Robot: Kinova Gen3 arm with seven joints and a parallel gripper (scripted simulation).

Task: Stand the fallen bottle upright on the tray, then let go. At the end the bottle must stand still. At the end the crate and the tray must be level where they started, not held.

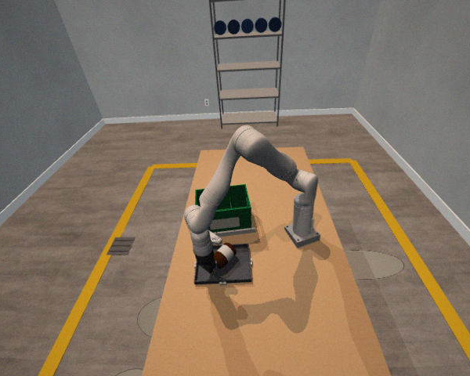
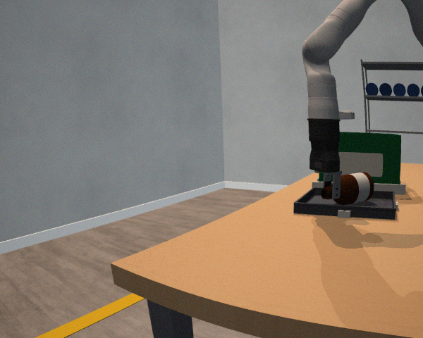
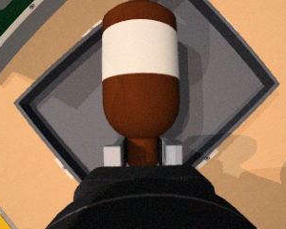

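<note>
One grasp made: my black two-finger gripper [image 1: 211, 268] [image 2: 332, 185] [image 3: 142, 146] clamps the neck of the brown, white-labelled bottle [image 1: 221, 258] [image 2: 345, 189] [image 3: 141, 102]. Uprighting on the dark rectangular tray [image 1: 243, 278] [image 2: 371, 212] [image 3: 238, 119] and release remain.

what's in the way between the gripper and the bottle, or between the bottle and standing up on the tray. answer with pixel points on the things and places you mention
Nothing visible. The gripper [image 2: 331, 189] [image 3: 142, 146] is shut on the neck of the bottle [image 1: 225, 254] [image 2: 353, 188] [image 3: 140, 105], which lies within the tray [image 1: 243, 275] [image 2: 377, 212] [image 3: 234, 40]; the green crate [image 1: 243, 218] [image 2: 392, 156] stands outside it.
</note>
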